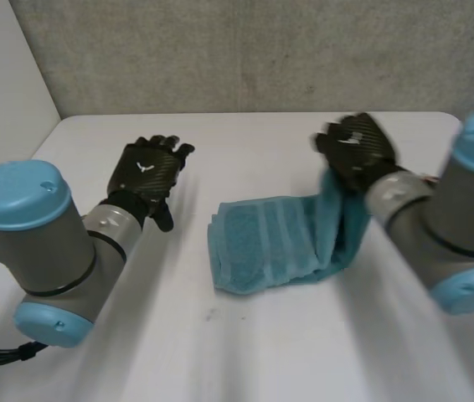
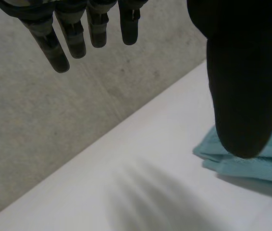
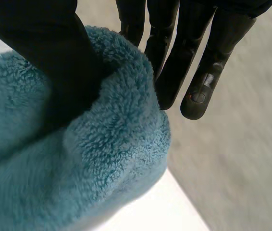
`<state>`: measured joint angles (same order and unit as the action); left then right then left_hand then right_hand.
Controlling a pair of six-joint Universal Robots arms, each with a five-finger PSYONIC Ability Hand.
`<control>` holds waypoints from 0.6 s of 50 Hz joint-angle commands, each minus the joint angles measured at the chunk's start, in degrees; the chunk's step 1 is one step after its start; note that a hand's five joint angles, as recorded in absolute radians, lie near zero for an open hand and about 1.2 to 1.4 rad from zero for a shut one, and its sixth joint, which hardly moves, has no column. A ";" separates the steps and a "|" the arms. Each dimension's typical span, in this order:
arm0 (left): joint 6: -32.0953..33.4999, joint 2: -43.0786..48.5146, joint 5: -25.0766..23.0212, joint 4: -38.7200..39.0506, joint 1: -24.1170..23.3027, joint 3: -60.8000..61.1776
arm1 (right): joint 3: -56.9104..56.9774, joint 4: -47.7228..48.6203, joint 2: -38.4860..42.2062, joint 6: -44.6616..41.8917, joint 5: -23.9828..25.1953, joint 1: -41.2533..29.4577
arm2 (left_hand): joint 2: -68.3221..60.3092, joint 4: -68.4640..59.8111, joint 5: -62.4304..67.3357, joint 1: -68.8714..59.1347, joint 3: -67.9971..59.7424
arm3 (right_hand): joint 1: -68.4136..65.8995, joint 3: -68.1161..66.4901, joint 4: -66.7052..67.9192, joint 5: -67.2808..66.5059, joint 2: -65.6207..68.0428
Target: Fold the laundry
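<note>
A smooth white table (image 1: 245, 335) runs back to a rough grey wall (image 1: 245, 50). Near the table's middle, between the 2 arms, lies a teal towel (image 1: 275, 243), a thick rectangle folded into layers whose stacked edges show at the end nearer the left arm. Its flat top carries soft raised bands. The other end rises off the table in a rounded fold up to the right hand (image 1: 358, 151). In the right wrist view the pile is deep, curly and fleecy, and the black thumb (image 3: 54, 53) sinks into it while the straight fingers (image 3: 174, 57) lie close together behind the fold, pinching the cloth between them. The left hand (image 1: 146, 176), black with a woven-looking back, hovers over bare table beside the towel, apart from it, its fingers (image 2: 54, 43) straight and slightly spread, thumb held wide, holding nothing.
</note>
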<state>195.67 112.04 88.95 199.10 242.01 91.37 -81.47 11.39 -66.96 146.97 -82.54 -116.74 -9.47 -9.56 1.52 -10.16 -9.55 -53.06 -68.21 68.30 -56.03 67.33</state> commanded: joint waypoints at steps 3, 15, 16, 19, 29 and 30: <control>-5.10 -4.10 1.31 0.06 1.09 1.18 | 5.97 -1.55 11.84 -2.03 4.05 -20.96 | -0.57 -0.48 -1.47 0.12 -0.49 | -26.94 -11.79 11.69 -13.97 12.67; -10.04 -3.58 1.93 -2.66 -0.93 -4.62 | 7.11 -6.56 9.43 -1.52 -4.90 -18.54 | -0.91 -0.82 -1.14 -0.22 -0.83 | 43.06 58.21 -58.31 56.03 -57.33; -10.22 -2.71 1.93 -3.62 -1.89 -6.54 | 6.59 -6.12 6.17 1.27 -4.82 -16.61 | -1.08 -0.99 -0.97 -0.39 -1.00 | 43.06 58.21 -58.31 56.03 -57.33; -11.44 0.45 2.02 -6.25 -5.13 -11.36 | 5.54 -5.33 1.68 10.39 -4.47 -13.09 | -1.25 -1.15 -0.80 -0.55 -1.16 | 43.06 58.21 -58.31 56.03 -57.33; -20.50 7.49 3.25 -14.35 -10.07 -20.53 | 5.88 -10.58 -1.59 31.53 0.97 -4.38 | -5.45 -5.36 3.40 -4.76 -5.37 | 43.06 58.21 -58.31 56.03 -57.33; -21.55 8.36 3.95 -15.05 -10.77 -20.70 | 6.40 -12.43 -1.24 31.88 2.72 -3.50 | -5.79 -5.69 3.74 -5.09 -5.70 | 43.06 58.21 -58.31 56.03 -57.33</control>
<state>179.67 116.37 91.31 188.24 233.99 74.21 -76.05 4.45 -68.12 170.66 -85.36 -125.16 -10.24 -10.21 1.52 -10.38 -10.18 -11.90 -12.29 13.36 -4.11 12.63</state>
